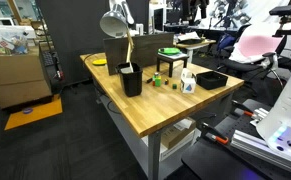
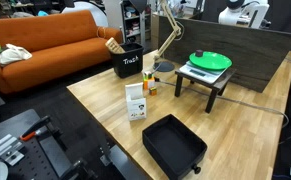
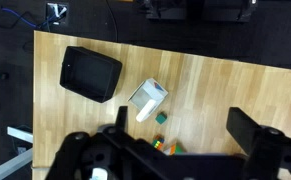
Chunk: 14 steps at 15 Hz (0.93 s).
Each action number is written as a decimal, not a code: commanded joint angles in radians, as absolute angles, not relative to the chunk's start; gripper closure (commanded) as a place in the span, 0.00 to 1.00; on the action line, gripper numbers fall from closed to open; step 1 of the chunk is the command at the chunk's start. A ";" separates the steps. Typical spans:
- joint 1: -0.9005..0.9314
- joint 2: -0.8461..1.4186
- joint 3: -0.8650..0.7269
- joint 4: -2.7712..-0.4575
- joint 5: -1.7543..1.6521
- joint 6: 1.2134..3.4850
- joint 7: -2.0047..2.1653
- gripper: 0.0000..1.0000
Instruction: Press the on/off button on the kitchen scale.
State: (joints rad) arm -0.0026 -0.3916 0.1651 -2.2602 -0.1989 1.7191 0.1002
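Observation:
The kitchen scale (image 2: pixel 198 73) is a flat white device on a small black stand (image 2: pixel 217 92) on the wooden table, with a green plate (image 2: pixel 210 60) on top. It also shows in an exterior view (image 1: pixel 171 58). Its button is too small to make out. The scale is out of the wrist view. My gripper (image 3: pixel 185 140) looks straight down from high above the table. Its two dark fingers are spread wide and nothing is between them. Below it lie small coloured cubes (image 3: pixel 165 147).
A black tray (image 3: pixel 90 73) (image 2: pixel 173 145), a white carton (image 3: pixel 148 97) (image 2: pixel 136 100), a green cube (image 3: pixel 161 117), a black bin (image 2: pixel 128 62) (image 1: pixel 130 78) and a desk lamp (image 2: pixel 170 30) (image 1: pixel 115 22) stand on the table (image 2: pixel 95 100). An orange sofa (image 2: pixel 45 45) stands beyond.

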 commanded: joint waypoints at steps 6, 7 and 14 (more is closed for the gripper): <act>0.025 -0.382 0.143 -2.254 -0.211 1.727 0.104 0.00; 0.026 -0.379 0.142 -2.253 -0.211 1.730 0.101 0.00; 0.015 -0.257 0.082 -2.167 -0.091 1.681 0.104 0.00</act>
State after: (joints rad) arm 0.0102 -0.3332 0.1160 -2.2399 -0.1463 1.7227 0.0999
